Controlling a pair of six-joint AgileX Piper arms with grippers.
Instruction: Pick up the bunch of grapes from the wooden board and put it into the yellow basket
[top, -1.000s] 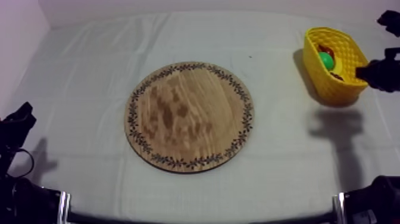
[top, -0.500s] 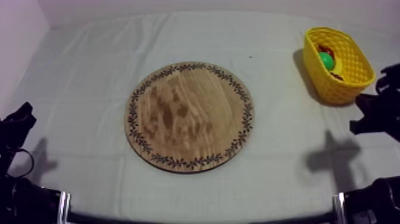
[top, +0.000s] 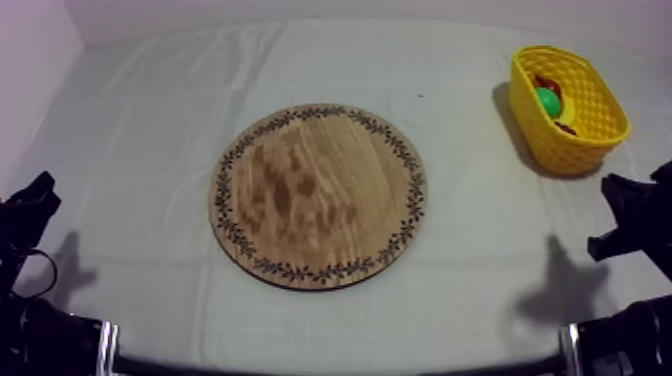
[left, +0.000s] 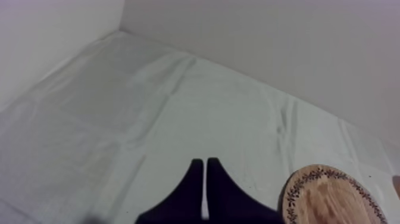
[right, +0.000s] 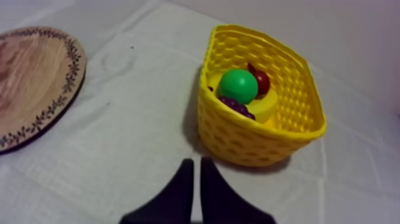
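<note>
Cloth: grey-white, creased, spread wide.
Wall: plain and pale, behind the cloth's far edge.
Green fruit: round, at the cloth's far right.
Small red fruit: touching the green fruit, just behind it.
Yellow piece: under the green fruit, kind unclear.

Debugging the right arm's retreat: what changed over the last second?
The right hand pulled back from the rim of the yellow basket toward its own side; its fingers are shut on nothing now. The yellow basket, the wooden board and the left hand stayed put.
</note>
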